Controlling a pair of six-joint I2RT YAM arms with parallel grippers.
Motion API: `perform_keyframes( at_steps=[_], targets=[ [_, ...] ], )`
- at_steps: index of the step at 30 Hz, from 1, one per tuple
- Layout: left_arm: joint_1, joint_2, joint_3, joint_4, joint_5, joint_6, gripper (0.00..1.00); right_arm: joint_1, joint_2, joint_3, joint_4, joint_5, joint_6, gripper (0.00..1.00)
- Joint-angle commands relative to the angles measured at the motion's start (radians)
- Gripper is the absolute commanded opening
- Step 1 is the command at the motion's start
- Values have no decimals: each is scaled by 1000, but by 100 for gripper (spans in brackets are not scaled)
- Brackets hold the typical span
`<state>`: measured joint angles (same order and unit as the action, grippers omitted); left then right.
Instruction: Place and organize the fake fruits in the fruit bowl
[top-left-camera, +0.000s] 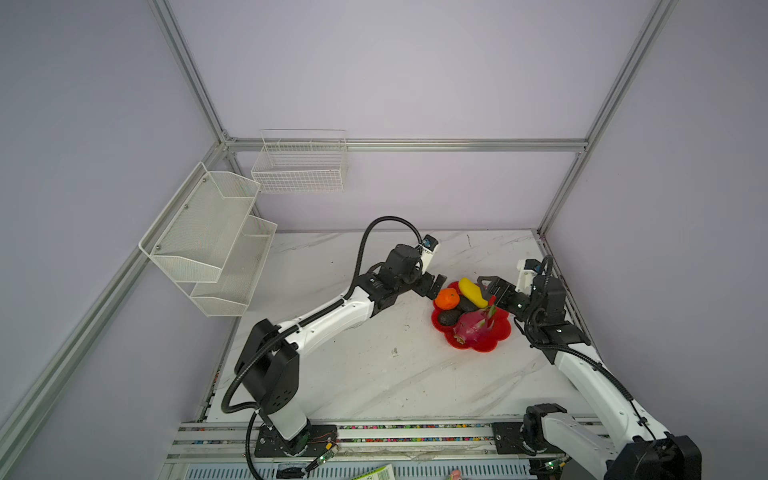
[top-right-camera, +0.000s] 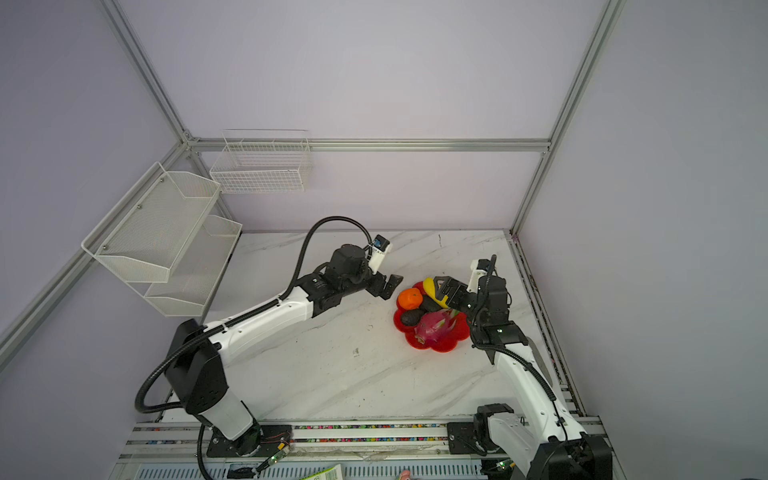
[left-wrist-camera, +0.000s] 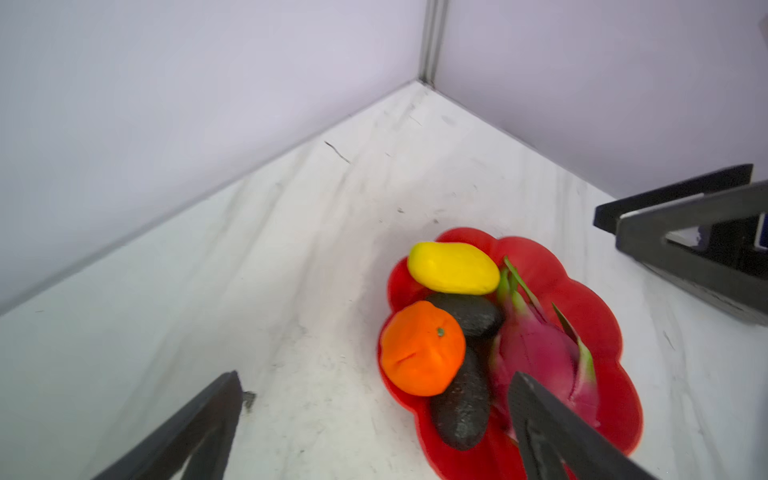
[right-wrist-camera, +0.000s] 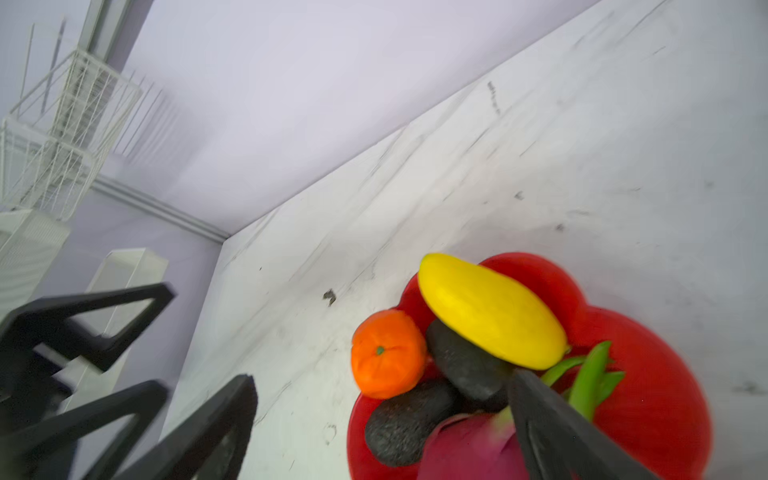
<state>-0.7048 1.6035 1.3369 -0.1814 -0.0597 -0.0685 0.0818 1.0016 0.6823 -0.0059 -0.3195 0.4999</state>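
Marble tabletop (top-left-camera: 374, 374) bears the fruit bowl (top-left-camera: 500, 333); its orange (top-left-camera: 447, 299) lies just beside the left gripper (top-left-camera: 437, 286), spread wide and empty; the right gripper (top-left-camera: 485, 287) likewise gapes over the bowl.

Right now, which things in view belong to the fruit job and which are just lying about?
Job: red bowl, and in it the dragon fruit, orange, yellow fruit, dark oval, second dark oval.

Just there: wire basket on the back wall, two-tier mesh shelf on the left wall.
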Motion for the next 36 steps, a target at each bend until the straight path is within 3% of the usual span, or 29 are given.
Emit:
perform_keyframes(
  at_steps=[1,6,10,12,15,17,21,24,29,33,36],
  targets=[
    [134,-100,-159,16,-172,-43,100,-75,-1,24,19,16,-28,97],
    [336,-269,-374,-13,-440,-105,100,-245,8,-47,120,74,-25,97],
    [393,-352,-550,70,-669,-94,100,-255,68,-92,266,266,-121,97],
    [411,-396,-646,164,-725,-94,100,-254,95,-185,466,351,-170,97],
    [447,-453,-785,311,-776,-82,100,-237,164,-387,902,430,-277,97],
    [466,-482,-866,424,-764,-53,100,-213,240,-476,1142,445,-295,97],
    [542,-484,-1007,664,-606,-51,100,-93,390,-443,1286,492,-425,98],
    [613,-444,-1087,856,-487,-50,100,-68,541,-460,1541,510,-475,97],
    [715,-326,-1114,1109,-267,-85,100,-71,709,-431,1669,412,-480,97],
    [742,-292,-1048,1033,-210,-59,100,-71,819,-438,1799,448,-456,97],
    [757,-168,-1077,1198,-171,-44,100,-71,789,-410,1707,461,-453,97]
  ],
)
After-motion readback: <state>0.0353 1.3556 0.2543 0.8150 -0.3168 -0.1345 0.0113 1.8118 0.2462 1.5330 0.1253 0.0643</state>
